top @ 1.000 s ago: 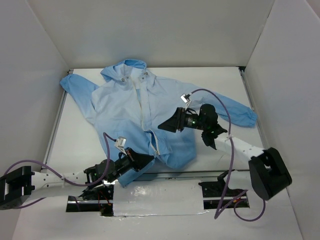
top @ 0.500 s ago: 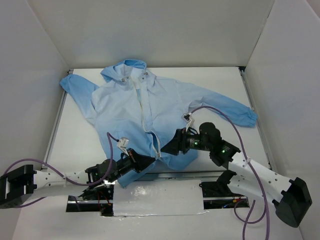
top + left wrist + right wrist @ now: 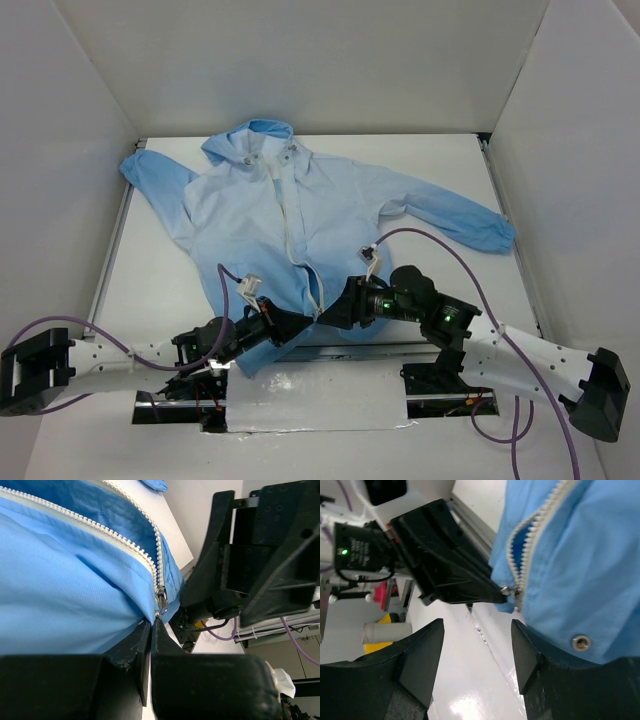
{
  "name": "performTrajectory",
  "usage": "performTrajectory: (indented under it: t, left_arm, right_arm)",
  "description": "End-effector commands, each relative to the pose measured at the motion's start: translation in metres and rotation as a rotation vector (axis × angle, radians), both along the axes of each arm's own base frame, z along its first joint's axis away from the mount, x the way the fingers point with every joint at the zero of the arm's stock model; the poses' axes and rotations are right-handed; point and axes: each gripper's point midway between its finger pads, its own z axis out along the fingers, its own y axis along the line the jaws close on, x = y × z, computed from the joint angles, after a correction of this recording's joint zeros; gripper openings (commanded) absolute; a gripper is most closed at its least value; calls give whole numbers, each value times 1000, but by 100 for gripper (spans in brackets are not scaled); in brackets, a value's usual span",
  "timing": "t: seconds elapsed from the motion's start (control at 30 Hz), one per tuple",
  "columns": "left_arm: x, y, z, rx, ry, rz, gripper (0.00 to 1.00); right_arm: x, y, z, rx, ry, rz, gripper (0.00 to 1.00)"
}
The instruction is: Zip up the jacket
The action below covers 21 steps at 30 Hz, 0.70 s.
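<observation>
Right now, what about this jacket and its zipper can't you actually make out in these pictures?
Top view: the left gripper and right gripper meet over the jacket hem, hiding the zipper slider.
Left wrist view: the hood and sleeves are cut off by the frame edges.
Right wrist view: the slider is too small, and partly behind the left gripper's tip, to tell whether both tooth rows are engaged.

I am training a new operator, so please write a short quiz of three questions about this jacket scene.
1. True or false: the right tool is open.
2. The left tool is shut on: A) the hood; B) a cuff; C) the hem of the jacket.
3. Above the zipper slider, are the teeth joined or apart?
Key: 1 true; 2 C; 3 apart.
</observation>
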Motion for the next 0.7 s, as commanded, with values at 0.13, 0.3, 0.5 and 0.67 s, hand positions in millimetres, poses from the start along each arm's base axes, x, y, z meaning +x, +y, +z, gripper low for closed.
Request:
performTrajectory:
  t: [0.13, 0.3, 0.5, 0.67]
  left_arm:
    - [-6, -11, 50, -131, -67, -48, 0]
    - [-5, -11, 50, -136, -68, -45, 0]
    - [-6, -13, 52, -137, -69, -50, 0]
    - [-7, -15, 50, -132, -66, -59, 0]
  right_arm:
    - [10, -1, -19, -51, 24, -65, 61]
    - [8, 2, -27, -63, 47, -54, 58]
    - [8, 5, -26, -46, 43, -53, 56]
    - [7, 8, -27, -28, 47, -41, 55]
